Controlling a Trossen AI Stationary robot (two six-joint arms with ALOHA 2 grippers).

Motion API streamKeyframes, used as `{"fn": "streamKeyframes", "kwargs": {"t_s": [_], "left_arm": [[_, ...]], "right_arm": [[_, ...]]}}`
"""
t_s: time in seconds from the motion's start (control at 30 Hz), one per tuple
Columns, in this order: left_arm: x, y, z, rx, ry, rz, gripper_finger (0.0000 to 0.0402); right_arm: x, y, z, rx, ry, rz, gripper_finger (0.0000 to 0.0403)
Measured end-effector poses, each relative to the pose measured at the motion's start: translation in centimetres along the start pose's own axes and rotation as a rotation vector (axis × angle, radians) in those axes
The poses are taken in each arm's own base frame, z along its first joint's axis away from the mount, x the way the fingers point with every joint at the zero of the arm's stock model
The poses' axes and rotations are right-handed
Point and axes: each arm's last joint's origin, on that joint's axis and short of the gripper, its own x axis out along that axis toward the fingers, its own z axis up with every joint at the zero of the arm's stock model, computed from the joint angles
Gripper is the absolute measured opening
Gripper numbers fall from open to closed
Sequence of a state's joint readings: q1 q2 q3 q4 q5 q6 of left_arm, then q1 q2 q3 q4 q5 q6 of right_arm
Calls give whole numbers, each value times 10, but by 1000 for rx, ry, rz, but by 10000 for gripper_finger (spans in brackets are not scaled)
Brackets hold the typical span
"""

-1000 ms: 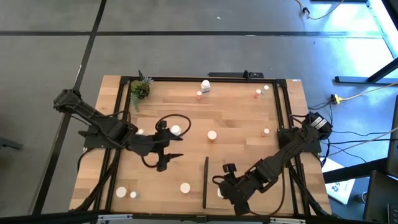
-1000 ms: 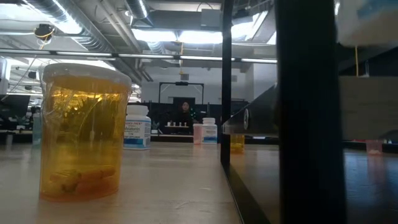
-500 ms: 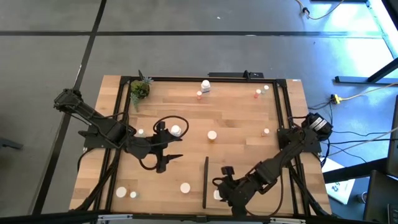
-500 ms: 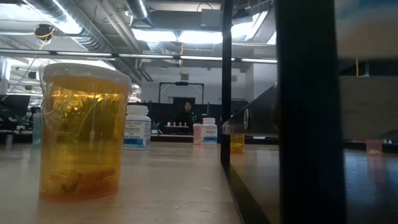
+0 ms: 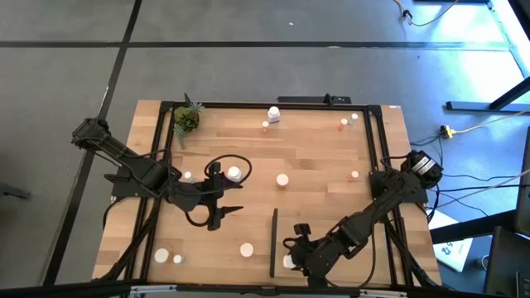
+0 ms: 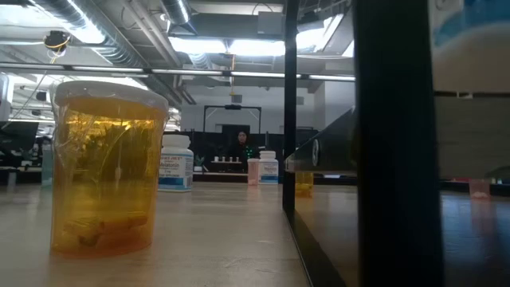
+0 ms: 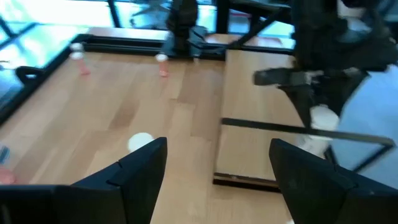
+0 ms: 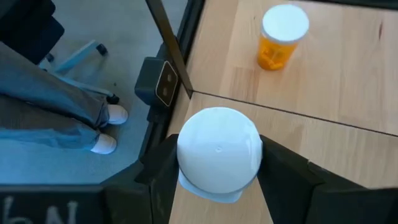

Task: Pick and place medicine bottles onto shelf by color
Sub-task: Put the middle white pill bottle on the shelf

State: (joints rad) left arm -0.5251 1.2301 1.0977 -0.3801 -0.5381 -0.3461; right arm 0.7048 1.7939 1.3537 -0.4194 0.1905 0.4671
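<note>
table [image 5: 315, 149] first: light wood inside a black frame, with bottles scattered across it and a plant [image 5: 185, 119] in one far corner. shelf [image 5: 331, 228] stands raised on black uprights on the right arm's side at the near edge, its black strip [image 5: 274, 242] facing the table's middle.

right gripper [image 8: 217, 180] is over the shelf's near corner, just beside the strip. its jaws are closed part way on a white bottle [image 8: 219, 152], gripping it at both sides below the cap. judge this as the placing step: the bottle is held above or at the shelf, not yet let go.

to do it well:
- keep the bottle upright and lower it until the base sits flat on the shelf; you cannot tell from these views whether it touches yet.
- stay clear of the strip and of the table edge, both close to the bottle.
- open the jaws only after the base is seated, then lift straight up so the fingers do not tip it.
- place it with its own colour; an amber bottle [image 8: 278, 40] with a white cap stands on the table beyond the strip, near but apart.

left gripper [image 5: 222, 204] hovers over the table's middle with jaws wide and empty. hold it there.

small white-capped bottles [image 5: 161, 256] wait at the near left corner, pinkish ones [image 5: 344, 124] at the far right.
</note>
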Motion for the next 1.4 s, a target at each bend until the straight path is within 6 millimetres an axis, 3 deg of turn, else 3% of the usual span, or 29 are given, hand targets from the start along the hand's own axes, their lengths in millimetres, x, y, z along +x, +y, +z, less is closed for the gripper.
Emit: {"fn": "streamKeyframes", "kwargs": {"t_s": [0.37, 1.4], "left_arm": [[-5, -12, -4, 85, 45, -165, 277], [-6, -14, -5, 81, 45, -171, 277]], "right_arm": [[16, 0, -7, -7, 38, -16, 192], [16, 1, -6, 15, 34, -8, 231]]}}
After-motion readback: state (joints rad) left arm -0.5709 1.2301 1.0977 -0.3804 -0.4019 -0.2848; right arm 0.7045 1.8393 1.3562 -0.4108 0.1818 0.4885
